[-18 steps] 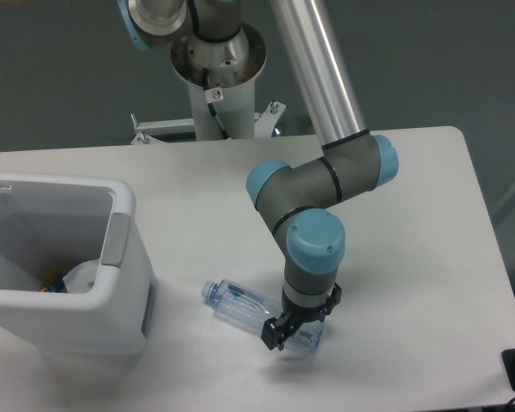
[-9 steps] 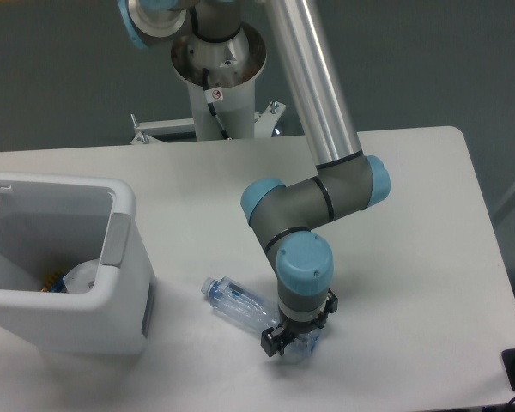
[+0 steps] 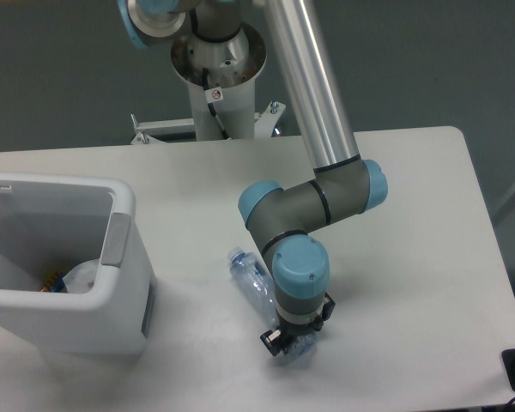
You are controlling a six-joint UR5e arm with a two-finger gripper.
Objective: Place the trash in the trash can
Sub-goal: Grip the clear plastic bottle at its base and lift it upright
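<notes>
Only one view is given, from the fixed camera. The gripper (image 3: 293, 342) is lowered over the wide base end of the bottle (image 3: 256, 286), near the front edge of the table (image 3: 412, 257). Its fingers sit on either side of the clear plastic, but the wrist hides the contact, so it cannot be told whether they are clamped on the bottle or only set around it. The bottle is seen slanted, its capped end pointing up toward the middle of the table; whether that end is raised off the surface cannot be told. A hold at the thick end is judged to suit a carry across to the trash can (image 3: 120, 206), which stands at the left edge, well apart from the bottle.

The trash can is set with its opening upward, so items can be dropped in from above. Something pale lies at its bottom, likely the wrapper (image 3: 79, 276), with a small coloured scrap beside it that is too unclear to name.

Counted: one arm, one gripper, one bottle, one trash can, one pale item in the can.
</notes>
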